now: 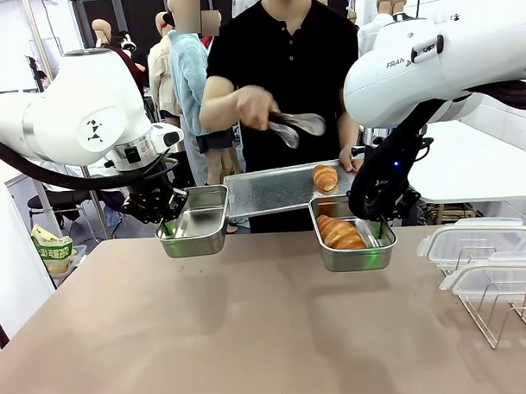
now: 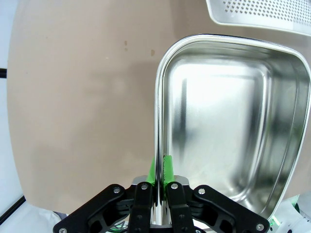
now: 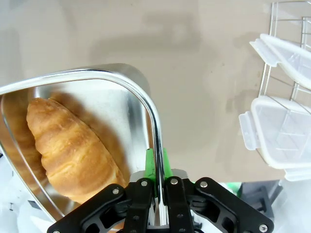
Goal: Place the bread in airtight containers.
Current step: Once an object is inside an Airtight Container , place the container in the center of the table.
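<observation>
In the right tin [image 1: 356, 258] one roll [image 1: 339, 233] lies lengthwise along the floor, glossy and ridged. The other roll [image 1: 324, 177] sits on the tray [image 1: 263, 193] that the person holds out level just behind both tins. I'd judge these rolls light and soft, with a flaky crust that would crush or shed under a hard squeeze. They are best taken gently across the thick middle, as the tongs [image 1: 297, 124] in the person's hand [image 1: 253, 106] could do. The left tin [image 1: 192, 244] is empty, its bright floor bare in the left wrist view. Each tin is thin, stiff steel, slick to the touch, and each is held only by its rim. The right jaws are clamped tight on the right tin's side wall, green pads either side of the edge, and the left jaws pinch the left tin's wall the same way. Held by one edge like that, a tin could tip or slip, though a roll adds little weight. Both tins are held well above the surface [image 1: 251, 336]. Off to the right, well apart, the clear lids [image 1: 474, 240] rest on a wire rack [image 1: 500, 310]; they look bendy and will want pressing down evenly.
</observation>
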{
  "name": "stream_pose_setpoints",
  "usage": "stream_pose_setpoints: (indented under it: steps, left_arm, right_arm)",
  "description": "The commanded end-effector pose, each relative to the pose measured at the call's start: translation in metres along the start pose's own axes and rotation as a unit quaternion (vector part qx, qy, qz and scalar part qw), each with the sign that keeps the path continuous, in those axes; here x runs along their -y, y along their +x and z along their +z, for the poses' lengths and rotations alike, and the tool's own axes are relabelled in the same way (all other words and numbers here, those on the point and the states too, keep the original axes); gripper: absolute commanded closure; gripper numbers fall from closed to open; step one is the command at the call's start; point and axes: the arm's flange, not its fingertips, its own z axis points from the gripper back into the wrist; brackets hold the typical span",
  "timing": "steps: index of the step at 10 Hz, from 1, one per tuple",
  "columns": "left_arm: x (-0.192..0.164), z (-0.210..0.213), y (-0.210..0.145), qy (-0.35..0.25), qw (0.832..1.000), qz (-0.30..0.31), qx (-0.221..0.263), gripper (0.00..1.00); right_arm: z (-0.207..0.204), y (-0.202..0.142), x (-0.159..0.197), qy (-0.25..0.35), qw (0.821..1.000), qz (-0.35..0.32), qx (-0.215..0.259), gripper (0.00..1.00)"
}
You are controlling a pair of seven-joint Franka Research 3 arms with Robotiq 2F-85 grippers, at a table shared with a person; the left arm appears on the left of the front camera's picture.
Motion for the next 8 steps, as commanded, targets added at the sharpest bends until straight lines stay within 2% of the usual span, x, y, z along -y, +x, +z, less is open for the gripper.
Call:
stream_pose_setpoints:
  steps: [1,8]
  left_arm:
    - [-0.0011,0.0031,0.0011,-0.002,1.0,0.001,0.002,1.0]
    - [-0.0011,0.0031,0.0011,-0.002,1.0,0.001,0.002,1.0]
  right_arm:
    - [0.0003,0.0002,0.0004,0.0,1.0,0.001,0.005,1.0]
    - [0.0003,0.0002,0.0004,0.0,1.0,0.001,0.005,1.0]
